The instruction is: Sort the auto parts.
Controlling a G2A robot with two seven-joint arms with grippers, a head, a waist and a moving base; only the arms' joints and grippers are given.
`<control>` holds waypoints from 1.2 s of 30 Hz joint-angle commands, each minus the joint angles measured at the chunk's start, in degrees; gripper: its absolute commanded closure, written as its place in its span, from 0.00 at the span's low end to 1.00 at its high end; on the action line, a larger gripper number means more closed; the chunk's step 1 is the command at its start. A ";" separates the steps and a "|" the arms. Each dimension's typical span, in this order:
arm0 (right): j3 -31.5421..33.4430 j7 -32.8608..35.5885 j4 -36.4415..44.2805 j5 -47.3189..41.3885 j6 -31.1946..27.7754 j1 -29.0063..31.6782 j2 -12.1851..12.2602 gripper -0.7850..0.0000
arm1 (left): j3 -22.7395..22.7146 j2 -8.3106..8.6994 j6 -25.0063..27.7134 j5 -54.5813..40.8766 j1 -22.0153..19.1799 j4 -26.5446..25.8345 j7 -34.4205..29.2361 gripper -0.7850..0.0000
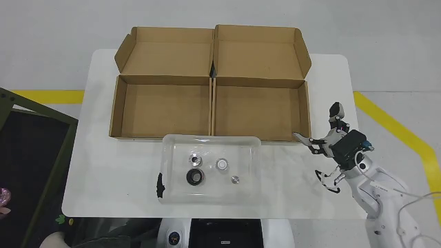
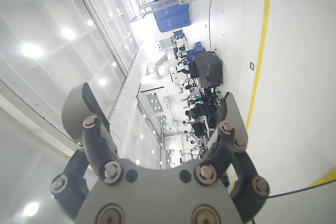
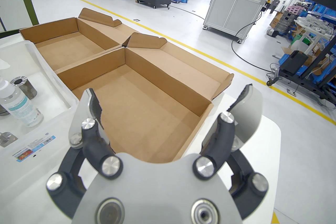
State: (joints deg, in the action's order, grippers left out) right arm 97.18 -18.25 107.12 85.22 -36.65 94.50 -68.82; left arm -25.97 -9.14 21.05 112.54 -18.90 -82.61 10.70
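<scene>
1. Currently the right end effector [image 1: 315, 158] hangs over the counter [image 1: 103, 172] just beside the right cardboard box, off that box's near right corner. Its jaws are spread wide and hold nothing.
2. The left end effector [image 2: 157, 93] is also wide open and empty. It faces out into the room, and its place relative to the tray cannot be told.
3. All auto parts lie inside the tray. Both boxes beyond the tray are bare.
4. Likely faults from this state:
   - The parts sit close together, so wide jaws coming down on one may knock its neighbour.
   - The bottle [image 1: 222, 164] stands upright and may tip if brushed.
   - The metal cylinder [image 1: 196, 158] and black ring [image 1: 196, 176] are round and smooth, so either may slip or roll out of a loose grip.
   - The tray wall is transparent and raised, so a finger may strike it on entry.
   - The boxes touch along one shared wall, so a release too near it may put a part on the wrong side.
5. Count:
   - Tray: one.
   - Items in the tray: four, namely the cylinder, the ring, the bottle and a small metal piece [image 1: 236, 178].
   - Boxes: two, a cardboard box [image 1: 162, 110] and a second cardboard box [image 1: 258, 112], both just beyond the tray.
</scene>
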 commanded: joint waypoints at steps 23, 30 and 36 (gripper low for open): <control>-11.17 18.19 7.98 2.03 -18.32 -5.62 1.84 0.00 | 0.00 0.00 0.00 0.00 0.00 0.00 0.00 0.00; -16.26 23.88 8.91 0.62 -21.35 -8.03 2.10 0.00 | 0.00 0.00 0.00 0.00 0.00 0.00 0.00 0.00; -21.86 27.74 8.07 0.16 -21.33 -11.15 2.23 0.00 | 0.00 0.00 0.00 0.00 0.00 0.00 0.00 0.00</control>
State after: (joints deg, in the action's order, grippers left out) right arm 76.01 9.15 115.48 85.56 -58.00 83.88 -66.59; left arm -25.97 -9.14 21.05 112.54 -18.90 -82.61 10.70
